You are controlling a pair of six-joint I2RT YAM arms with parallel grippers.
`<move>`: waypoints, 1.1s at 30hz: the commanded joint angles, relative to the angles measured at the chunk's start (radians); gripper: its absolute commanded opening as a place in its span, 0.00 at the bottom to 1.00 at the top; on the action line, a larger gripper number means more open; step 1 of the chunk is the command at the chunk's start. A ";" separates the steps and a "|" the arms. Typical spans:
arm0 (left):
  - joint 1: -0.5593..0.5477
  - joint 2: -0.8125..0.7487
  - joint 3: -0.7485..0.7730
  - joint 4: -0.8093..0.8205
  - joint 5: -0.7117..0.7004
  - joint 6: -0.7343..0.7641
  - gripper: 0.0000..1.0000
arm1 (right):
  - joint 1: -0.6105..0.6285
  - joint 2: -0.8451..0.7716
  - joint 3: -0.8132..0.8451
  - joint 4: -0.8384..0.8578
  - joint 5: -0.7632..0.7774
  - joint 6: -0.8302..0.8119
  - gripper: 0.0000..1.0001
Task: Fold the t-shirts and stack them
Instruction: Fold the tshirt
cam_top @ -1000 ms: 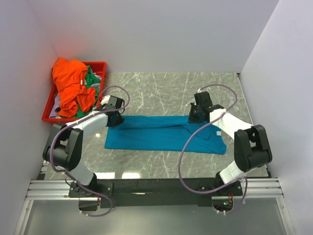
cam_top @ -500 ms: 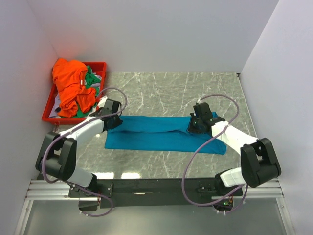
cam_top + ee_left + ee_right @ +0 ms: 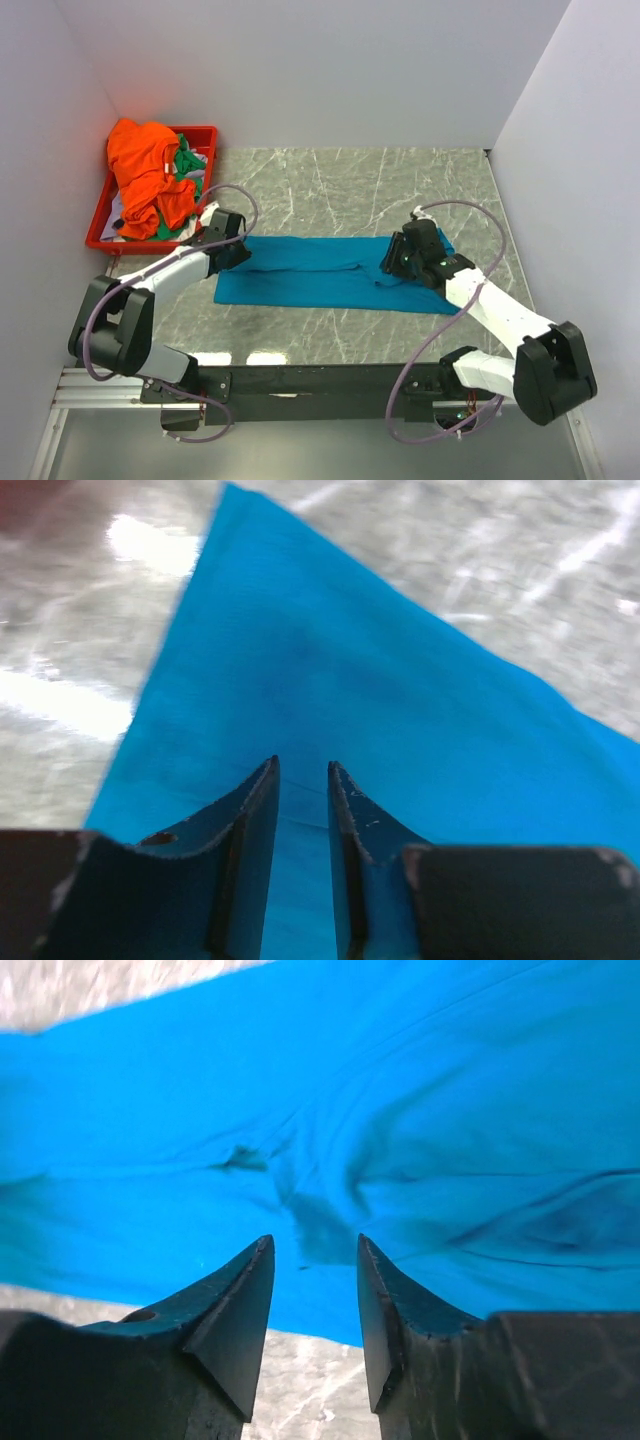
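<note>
Left gripper (image 3: 302,765): dark tapered fingers drawn almost together, empty above the teal-blue t-shirt (image 3: 320,282) at its left end.
Right gripper (image 3: 315,1242): dark wedge-shaped fingers set a little apart over the shirt's right end. Creases gather at the gap, but whether cloth is pinched cannot be told.
Left arm (image 3: 175,265): white link stretched low from the near left corner of the counter (image 3: 330,180), wrist angled down toward the cloth, with a purple cable (image 3: 240,190) looped above it.
Right arm (image 3: 500,310): white link stretched low from the near right corner, reaching left, wrist angled down.
Teal-blue t-shirt: soft matte cloth lying as a long flat band across the counter's middle, parallel to the near edge. The left end is smooth and the right end is rumpled.
Counter: glossy grey stone pattern with pale veins.
Red tray (image 3: 203,129): rigid plastic, at the far left corner.
Orange t-shirt (image 3: 145,170): crumpled heap in the tray, rising over its rim.
Green t-shirt (image 3: 185,163): bunched beside the orange one in the tray, partly hidden.
</note>
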 commanded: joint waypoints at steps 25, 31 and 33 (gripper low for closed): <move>-0.713 0.431 0.554 0.037 -0.030 0.106 0.67 | -0.506 0.098 0.028 -0.043 -0.148 -0.016 0.52; -0.755 0.530 0.662 -0.009 -0.053 0.102 0.67 | -0.545 0.153 0.018 -0.005 -0.209 -0.010 0.52; -0.759 0.547 0.683 -0.014 -0.056 0.100 0.66 | -0.551 0.167 0.019 0.010 -0.214 -0.004 0.51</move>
